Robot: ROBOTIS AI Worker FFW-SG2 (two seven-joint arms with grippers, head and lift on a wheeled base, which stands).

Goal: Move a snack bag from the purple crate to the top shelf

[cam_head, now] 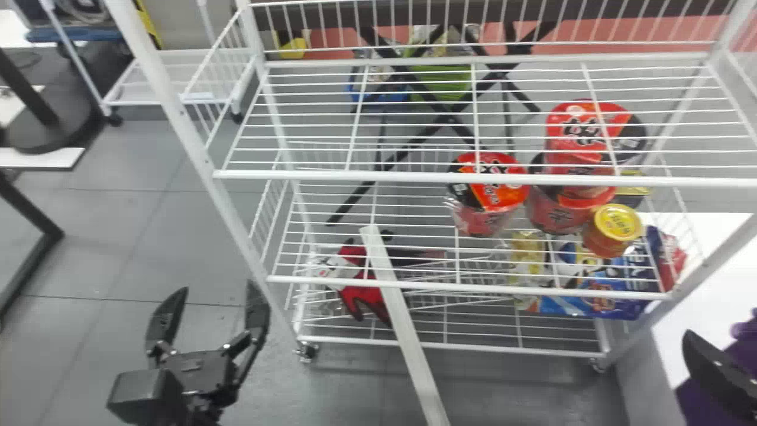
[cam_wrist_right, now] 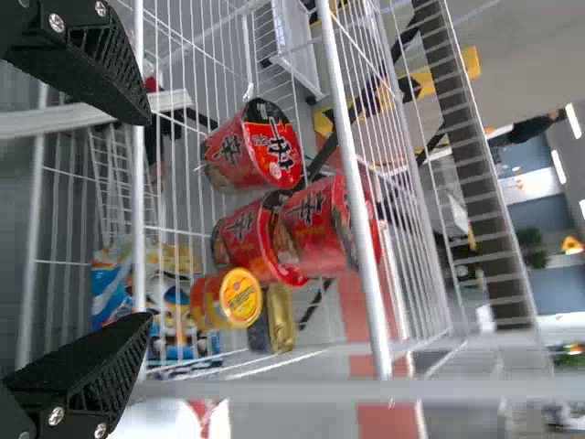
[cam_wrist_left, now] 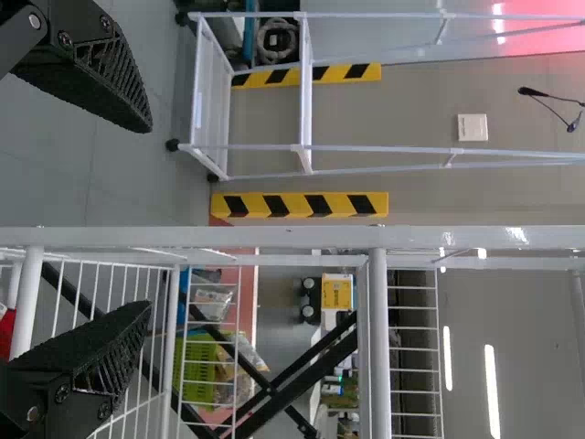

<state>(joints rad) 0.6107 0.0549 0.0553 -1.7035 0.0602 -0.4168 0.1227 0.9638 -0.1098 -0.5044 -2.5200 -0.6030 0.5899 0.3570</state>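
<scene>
By the purple crate (cam_head: 698,405) at the head view's right edge, your empty right end effector (cam_wrist_right: 149,218) is spread wide, so centre it over the snack bag inside, then pinch gently to spare the contents

Ahead of you, from 12 to 2 o'clock, a white wire rack (cam_head: 414,176) on casters stands on grey floor (cam_head: 124,231) crossed by thin, straight seams. Behind it at 12 you can see crossed black bars (cam_head: 452,120) and a reddish band (cam_head: 591,31). At 11 o'clock there's a tall white wheeled shelf unit (cam_head: 159,103) for you to note, and at 10 a round black base (cam_head: 50,133). Your left wrist view gives you a beige-grey wall (cam_wrist_left: 430,110) with a square white plate (cam_wrist_left: 473,127), yellow-and-black striped blocks (cam_wrist_left: 302,205) and bright light strips (cam_wrist_left: 492,390).
</scene>
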